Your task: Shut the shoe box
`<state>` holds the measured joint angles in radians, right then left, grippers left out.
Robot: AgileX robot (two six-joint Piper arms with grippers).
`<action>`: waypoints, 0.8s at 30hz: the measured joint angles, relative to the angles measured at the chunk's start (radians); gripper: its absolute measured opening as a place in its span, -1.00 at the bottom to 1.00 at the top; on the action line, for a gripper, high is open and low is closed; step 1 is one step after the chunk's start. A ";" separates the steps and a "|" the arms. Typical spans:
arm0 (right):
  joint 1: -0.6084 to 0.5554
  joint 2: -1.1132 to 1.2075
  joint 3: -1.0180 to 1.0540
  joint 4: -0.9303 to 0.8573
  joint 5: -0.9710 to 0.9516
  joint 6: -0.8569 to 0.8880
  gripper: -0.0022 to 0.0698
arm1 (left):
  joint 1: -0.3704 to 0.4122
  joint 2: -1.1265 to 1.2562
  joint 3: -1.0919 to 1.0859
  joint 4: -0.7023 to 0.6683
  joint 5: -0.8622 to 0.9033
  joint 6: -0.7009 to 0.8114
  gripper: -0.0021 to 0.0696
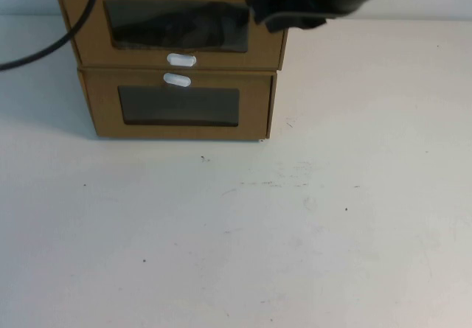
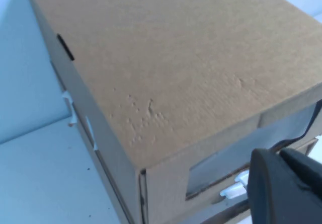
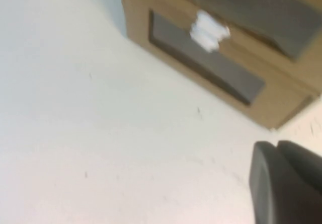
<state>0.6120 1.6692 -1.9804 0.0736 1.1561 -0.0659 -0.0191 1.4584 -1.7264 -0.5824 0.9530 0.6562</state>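
Observation:
The shoe box (image 1: pixel 88 44) is the upper of two stacked brown boxes at the back left, with its white tab (image 1: pixel 181 60) below its window. Its drawer front looks flush with the shell. My left gripper (image 2: pixel 277 153) is shut and empty, raised high near the box. It is out of the high view. My right gripper (image 1: pixel 286 9) is shut and empty, raised in front of the box's upper right corner. In the right wrist view it (image 3: pixel 275 144) hangs over the table, apart from the shoe box (image 3: pixel 261 17).
The similar lower box (image 1: pixel 177 107), with its tab (image 1: pixel 177 79) above its window, carries the shoe box; it also shows in the right wrist view (image 3: pixel 201 58). A black cable (image 1: pixel 44 48) loops at the far left. The white table (image 1: pixel 236 232) stretches in front.

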 joint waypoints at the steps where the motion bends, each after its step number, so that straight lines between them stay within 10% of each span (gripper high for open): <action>1: 0.000 -0.040 0.052 -0.013 0.000 0.014 -0.97 | 0.000 -0.048 0.062 0.000 -0.036 0.007 -0.96; 24: 0.000 -1.350 1.313 -0.183 -0.358 0.388 -0.97 | 0.000 -1.236 1.254 -0.350 -0.502 0.320 -0.96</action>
<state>0.6120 0.3192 -0.6674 -0.1090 0.7979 0.3223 -0.0192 0.2222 -0.4725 -0.9328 0.4513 0.9759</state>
